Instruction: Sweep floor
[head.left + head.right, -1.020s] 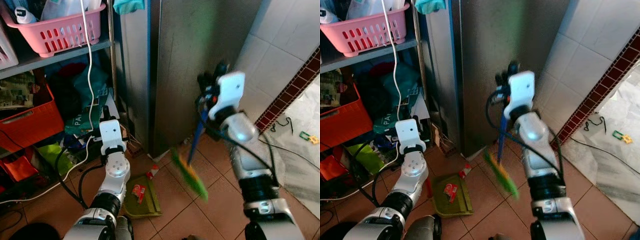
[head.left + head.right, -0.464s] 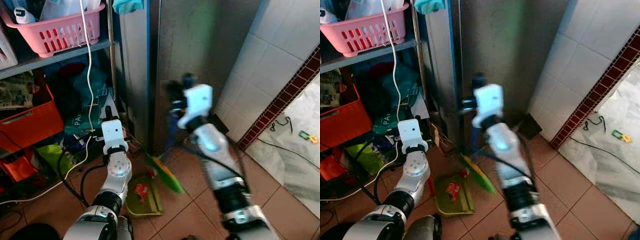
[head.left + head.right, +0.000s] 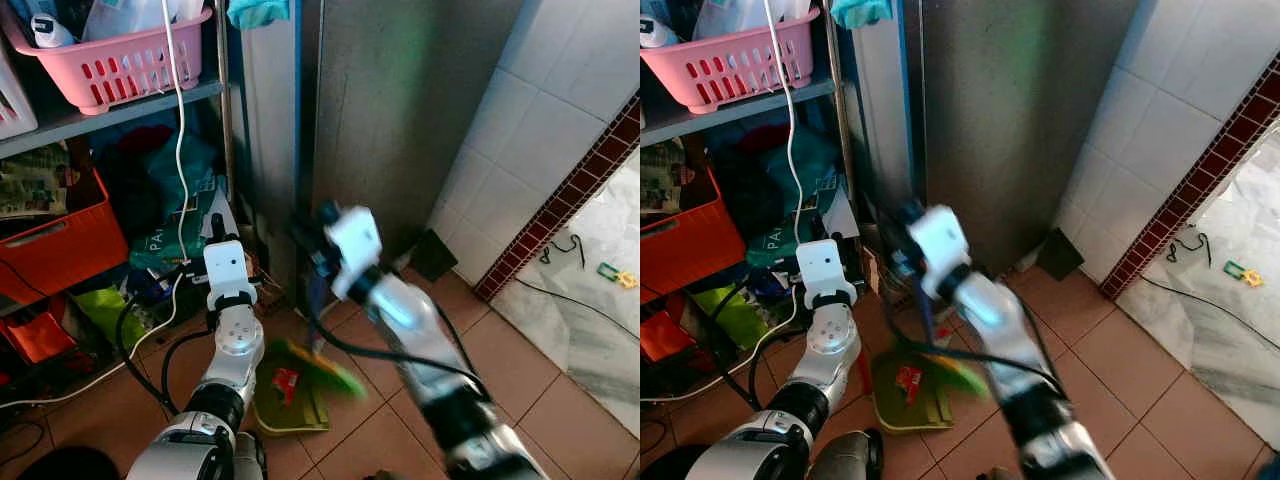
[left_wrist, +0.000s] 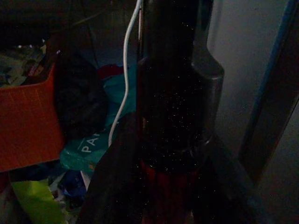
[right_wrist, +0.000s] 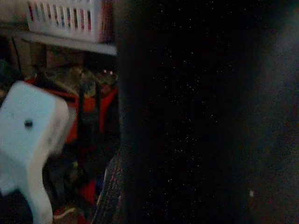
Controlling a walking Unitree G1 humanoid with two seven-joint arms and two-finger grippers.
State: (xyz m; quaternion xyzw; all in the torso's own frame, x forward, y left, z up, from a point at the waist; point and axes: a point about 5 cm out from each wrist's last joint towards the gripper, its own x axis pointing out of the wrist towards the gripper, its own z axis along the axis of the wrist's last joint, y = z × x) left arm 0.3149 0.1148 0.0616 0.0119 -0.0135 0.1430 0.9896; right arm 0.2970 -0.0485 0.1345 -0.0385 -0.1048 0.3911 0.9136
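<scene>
A small broom [image 3: 312,360] with green bristles and a blue handle is held in the right gripper [image 3: 312,240], which is closed around the handle in front of the tall metal cabinet [image 3: 390,120]. The blurred bristles are seen low over the tiled floor [image 3: 520,370], right at the edge of the green dustpan [image 3: 285,405]. A red wrapper [image 3: 285,382] is seen lying in the dustpan. The dustpan's upright red handle is held by the left gripper [image 3: 215,225], closed round it, beside the cluttered shelf [image 3: 100,110]. A pink basket [image 3: 120,60] is carried on the shelf, an orange bin [image 3: 60,245] is set below it, and a white cable [image 3: 178,150] hangs down in front.
</scene>
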